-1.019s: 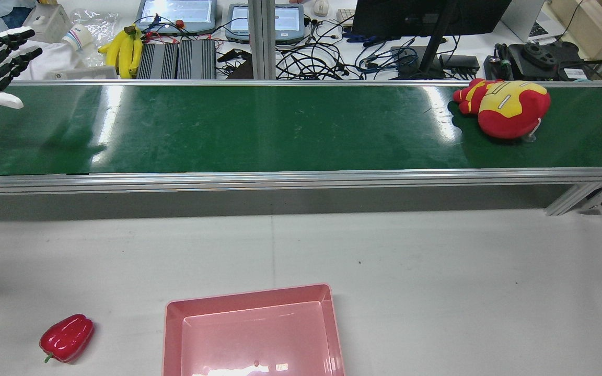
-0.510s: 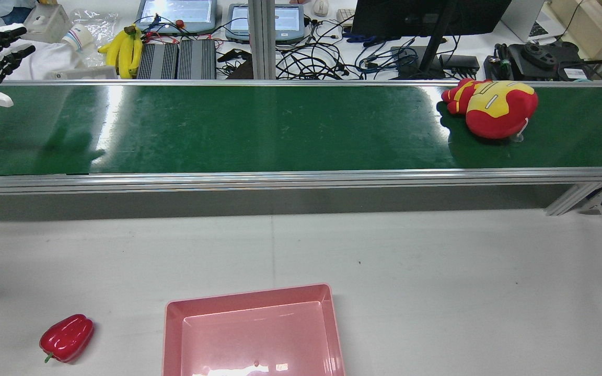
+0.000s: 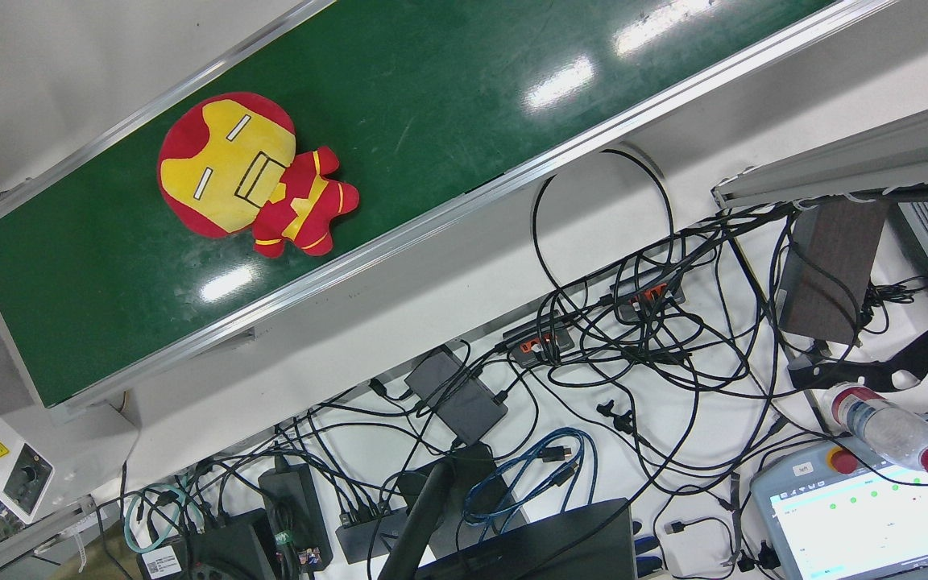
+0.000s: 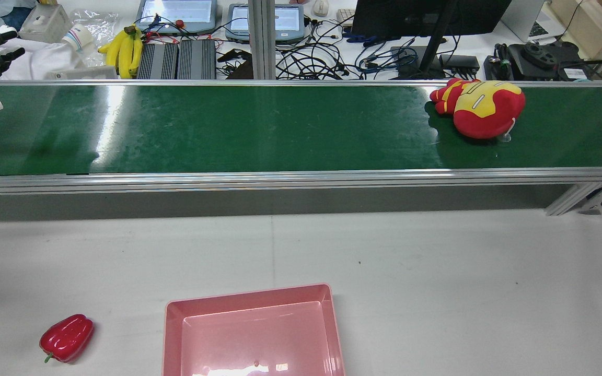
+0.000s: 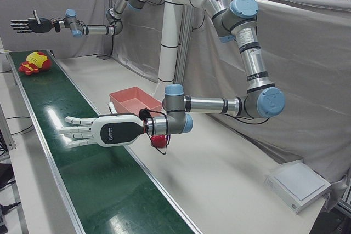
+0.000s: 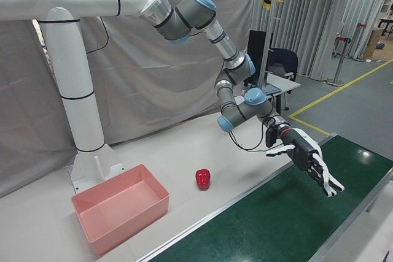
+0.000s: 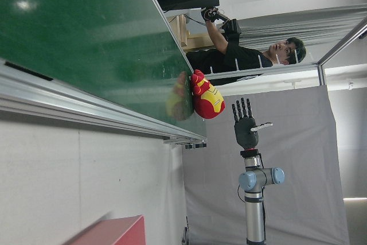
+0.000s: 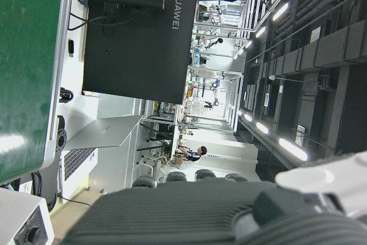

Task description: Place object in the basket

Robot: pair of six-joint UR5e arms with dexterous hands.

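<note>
Red-and-yellow plush toy (image 4: 481, 115) sits on the green belt (image 4: 259, 128), upper right of the rear view. Both hands, left (image 5: 90, 130) and right (image 5: 30, 25), have fingers spread, holding nothing. Pink basket (image 4: 254, 334) at bottom centre is empty, so nothing's done yet

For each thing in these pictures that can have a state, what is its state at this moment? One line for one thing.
Plush toy: lying on the green belt, not held.
Pink basket: empty, on the white table.
Red pepper: lying on the table beside the basket, apart from it.
Left hand: open, fingers spread, over the belt, holding nothing.
Right hand: open, raised above the far end of the belt, holding nothing.
</note>
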